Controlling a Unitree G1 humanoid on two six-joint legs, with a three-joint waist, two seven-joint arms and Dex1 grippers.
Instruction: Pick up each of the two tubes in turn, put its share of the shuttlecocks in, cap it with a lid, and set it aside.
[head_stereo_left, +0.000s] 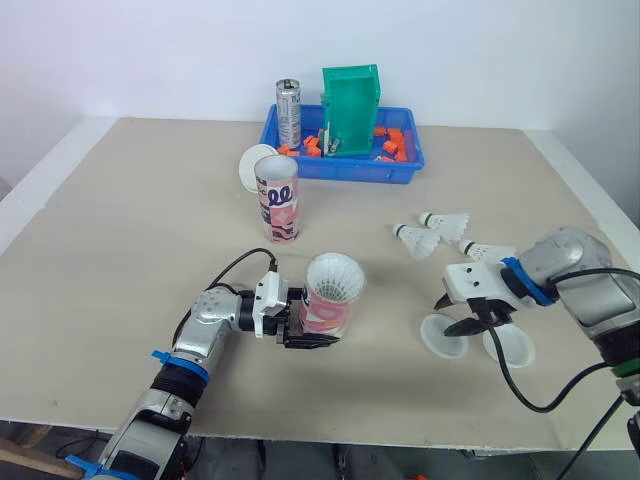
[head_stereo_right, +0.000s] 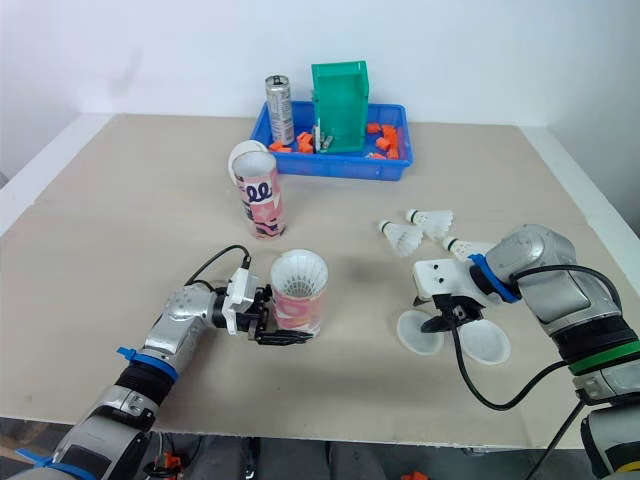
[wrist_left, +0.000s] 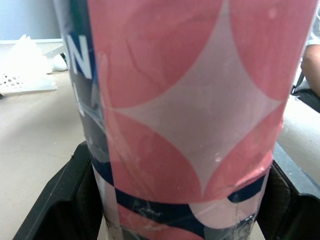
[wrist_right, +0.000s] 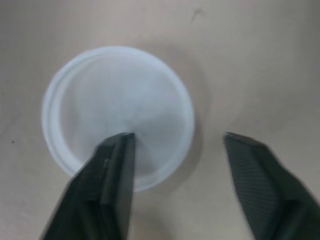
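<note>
My left gripper (head_stereo_left: 312, 333) is shut on the lower part of a pink-and-white tube (head_stereo_left: 328, 310) near the table's front. A shuttlecock's white skirt (head_stereo_left: 335, 277) fills the tube's mouth. In the left wrist view the tube (wrist_left: 190, 100) sits between both black fingers (wrist_left: 60, 200). A second tube (head_stereo_left: 277, 200) stands upright farther back, a white lid (head_stereo_left: 250, 165) behind it. Three loose shuttlecocks (head_stereo_left: 418, 240) lie at the right. My right gripper (head_stereo_left: 470, 315) is open just above two white lids (head_stereo_left: 443, 337); one finger (wrist_right: 107, 170) is over a lid (wrist_right: 117, 110), the other outside its rim.
A blue tray (head_stereo_left: 343, 170) at the back holds orange pieces, a green bin (head_stereo_left: 350, 108) and a metal can (head_stereo_left: 288, 112). The second flat lid (head_stereo_left: 510, 348) lies right beside the first.
</note>
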